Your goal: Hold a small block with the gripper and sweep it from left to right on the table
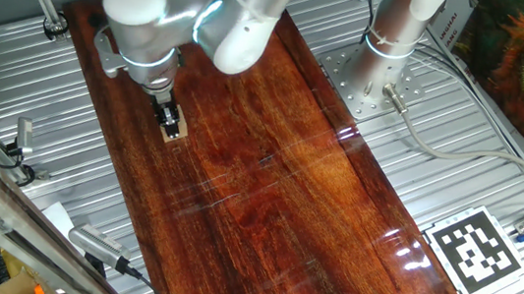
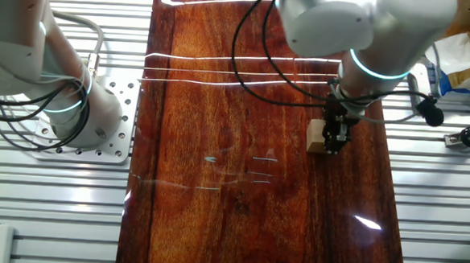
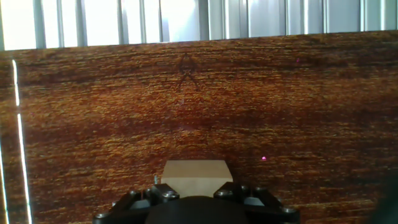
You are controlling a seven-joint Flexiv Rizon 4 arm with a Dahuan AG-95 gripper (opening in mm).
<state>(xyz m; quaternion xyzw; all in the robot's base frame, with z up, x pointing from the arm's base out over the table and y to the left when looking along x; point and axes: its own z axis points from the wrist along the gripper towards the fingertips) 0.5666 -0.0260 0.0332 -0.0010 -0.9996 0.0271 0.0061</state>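
Ribbed grey metal surrounds the glossy reddish-brown tabletop, and my arm reaches down near one long edge of it. From my seat I see the pincer pinching the small wooden block, which sits on the board. My hand view shows the block clamped right at the fingertips, with wood grain stretching ahead.

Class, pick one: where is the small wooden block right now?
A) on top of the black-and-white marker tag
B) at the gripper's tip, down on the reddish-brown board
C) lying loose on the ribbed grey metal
B: the small block sits at the gripper tip on the table.
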